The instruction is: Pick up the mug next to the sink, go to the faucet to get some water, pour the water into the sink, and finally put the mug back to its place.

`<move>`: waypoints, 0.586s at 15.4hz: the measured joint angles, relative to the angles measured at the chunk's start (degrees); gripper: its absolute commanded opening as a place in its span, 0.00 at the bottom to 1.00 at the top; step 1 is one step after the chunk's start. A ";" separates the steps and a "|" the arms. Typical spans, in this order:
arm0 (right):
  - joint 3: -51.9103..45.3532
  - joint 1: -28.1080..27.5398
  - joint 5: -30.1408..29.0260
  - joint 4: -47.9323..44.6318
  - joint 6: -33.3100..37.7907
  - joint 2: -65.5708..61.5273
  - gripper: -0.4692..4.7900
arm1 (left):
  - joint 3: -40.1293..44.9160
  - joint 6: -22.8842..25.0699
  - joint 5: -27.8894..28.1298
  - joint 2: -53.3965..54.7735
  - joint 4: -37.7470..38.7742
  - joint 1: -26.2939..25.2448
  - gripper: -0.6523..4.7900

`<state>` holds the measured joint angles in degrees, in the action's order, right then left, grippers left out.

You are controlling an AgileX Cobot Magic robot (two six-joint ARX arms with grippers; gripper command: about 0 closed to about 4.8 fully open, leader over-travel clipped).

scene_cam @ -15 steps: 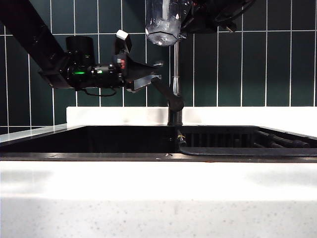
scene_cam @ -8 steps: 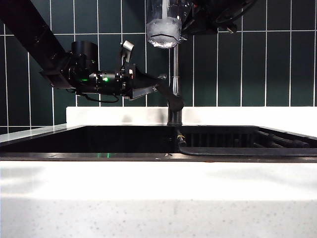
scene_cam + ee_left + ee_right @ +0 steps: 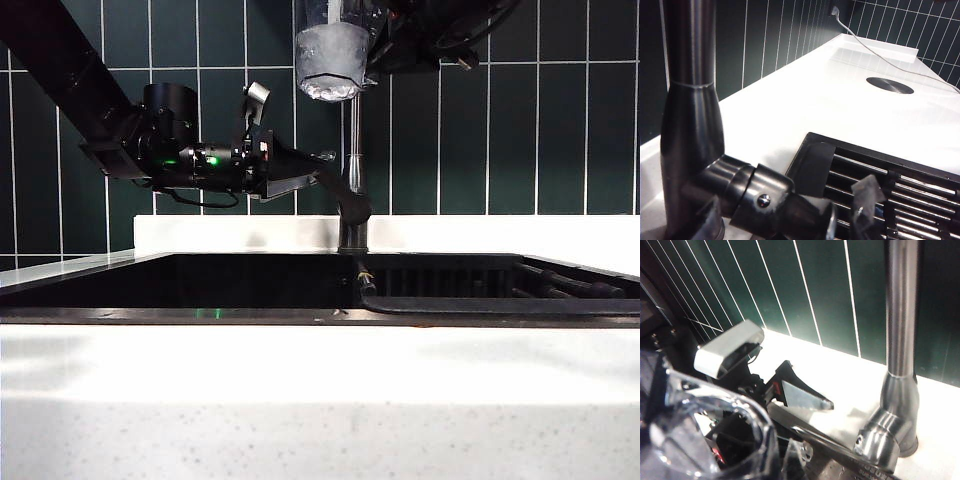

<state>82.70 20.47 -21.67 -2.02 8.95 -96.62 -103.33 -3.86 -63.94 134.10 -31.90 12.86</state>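
Note:
The clear mug (image 3: 332, 60) hangs high above the sink (image 3: 200, 285), close beside the faucet's (image 3: 353, 150) upright pipe. My right gripper (image 3: 395, 30) is shut on the mug at the top edge of the exterior view. In the right wrist view the mug's rim (image 3: 705, 430) fills the near corner, with the faucet pipe (image 3: 900, 305) beyond it. My left gripper (image 3: 305, 170) is open, and its fingers straddle the slanted lever (image 3: 765, 200). One fingertip (image 3: 867, 192) stands clear of the lever's end. Water runs down into the mug.
A ribbed black rack (image 3: 560, 285) fills the sink's right part. White counter (image 3: 320, 400) runs along the front and behind the faucet. A round metal disc (image 3: 890, 85) and a thin cable (image 3: 880, 55) lie on the far counter. Dark tiled wall (image 3: 560, 120) stands behind.
My left wrist has turned and the gripper has closed in on the lever, tilting slightly downward. The mug has levelled from a slight tilt. The right arm has barely moved.

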 measured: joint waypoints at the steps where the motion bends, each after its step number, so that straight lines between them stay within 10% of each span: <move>1: 0.00 0.00 0.00 0.02 -0.02 0.00 0.08 | 0.00 0.00 -0.02 0.00 0.00 0.00 0.74; 5: -0.02 0.00 0.00 0.04 -0.04 0.00 0.08 | 0.00 0.20 3.06 0.00 0.02 0.00 0.74; 9: -0.02 0.00 0.02 0.17 -0.15 -0.02 0.08 | 0.00 0.15 20.37 -0.33 0.61 1.53 0.74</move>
<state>82.67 20.47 -21.65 -1.85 8.80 -96.64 -103.33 -3.70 -43.57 133.78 -31.29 14.39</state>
